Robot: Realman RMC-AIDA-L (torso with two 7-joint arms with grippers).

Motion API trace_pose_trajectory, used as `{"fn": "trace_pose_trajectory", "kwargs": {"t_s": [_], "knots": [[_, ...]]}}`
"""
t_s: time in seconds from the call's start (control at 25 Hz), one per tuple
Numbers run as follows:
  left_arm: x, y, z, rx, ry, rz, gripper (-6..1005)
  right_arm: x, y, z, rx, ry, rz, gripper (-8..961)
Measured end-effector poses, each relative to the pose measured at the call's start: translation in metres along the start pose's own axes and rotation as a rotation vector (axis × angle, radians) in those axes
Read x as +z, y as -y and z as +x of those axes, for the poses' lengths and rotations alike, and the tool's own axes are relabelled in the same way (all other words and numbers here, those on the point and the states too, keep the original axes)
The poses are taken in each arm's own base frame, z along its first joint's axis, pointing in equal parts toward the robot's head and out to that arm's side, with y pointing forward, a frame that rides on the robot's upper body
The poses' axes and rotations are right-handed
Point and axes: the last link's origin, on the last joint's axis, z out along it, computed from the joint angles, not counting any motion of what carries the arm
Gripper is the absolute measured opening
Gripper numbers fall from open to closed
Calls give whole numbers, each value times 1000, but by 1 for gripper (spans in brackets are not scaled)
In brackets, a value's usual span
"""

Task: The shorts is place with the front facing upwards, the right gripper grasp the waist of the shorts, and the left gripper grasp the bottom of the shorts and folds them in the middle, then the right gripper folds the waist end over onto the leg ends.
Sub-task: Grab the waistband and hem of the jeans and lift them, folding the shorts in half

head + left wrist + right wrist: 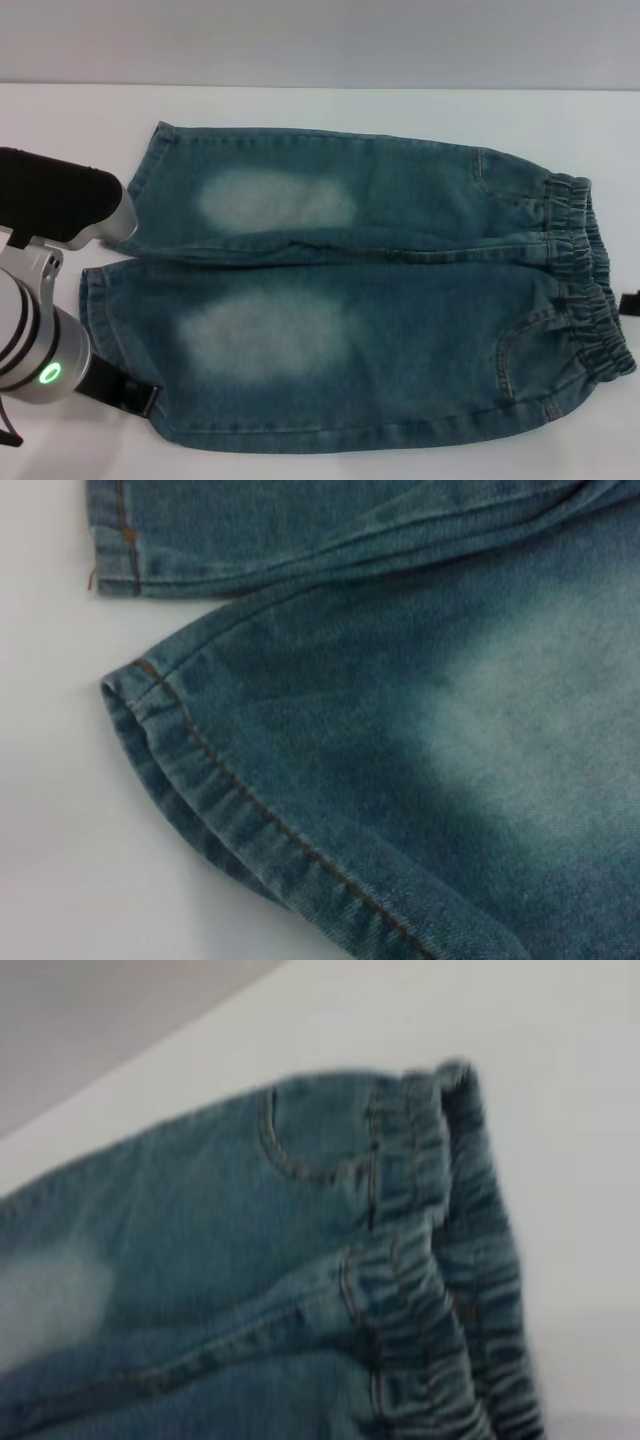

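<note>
Left gripper (135, 392) sits at the near leg hem; I can't tell whether its fingers are parted. I see the shorts (370, 300) lying flat on the table (300, 110), long axis across me, waistband (590, 290) toward my right arm, hems (230, 795) left.

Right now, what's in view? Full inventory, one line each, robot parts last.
shorts: 1, blue denim with a pale faded patch on each leg, spread flat, front up, across the table.
waist: 1, gathered elastic band, at the robot's right end of the shorts.
leg ends: 2 straight stitched hems, at the robot's left end.
table: 1, white, under the shorts.
left gripper: 1, black, on a white-silver arm with a green light ring, by the nearer leg hem; fingers not readable.
right gripper: 1, black, only an edge shows beside the waist.
</note>
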Motion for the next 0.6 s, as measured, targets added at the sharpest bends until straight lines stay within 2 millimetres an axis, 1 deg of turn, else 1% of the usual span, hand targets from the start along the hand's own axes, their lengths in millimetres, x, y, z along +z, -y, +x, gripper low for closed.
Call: {"fn": "trace_pose_trajectory", "kwargs": {"t_s": [0.12,0.36,0.56,0.6], "knots": [[1,0,0,1,4,0,91,-4,-2,-2,-29,14,8,431],[1,0,0,0,6,-3,92,6,-2,4,-41,-26,12,433],[2,0,0,1,8,-3,92,6,2,4,-36,-30,30,520],[2,0,0,0,9,-3,92,6,3,4,-32,-29,32,521]]}}
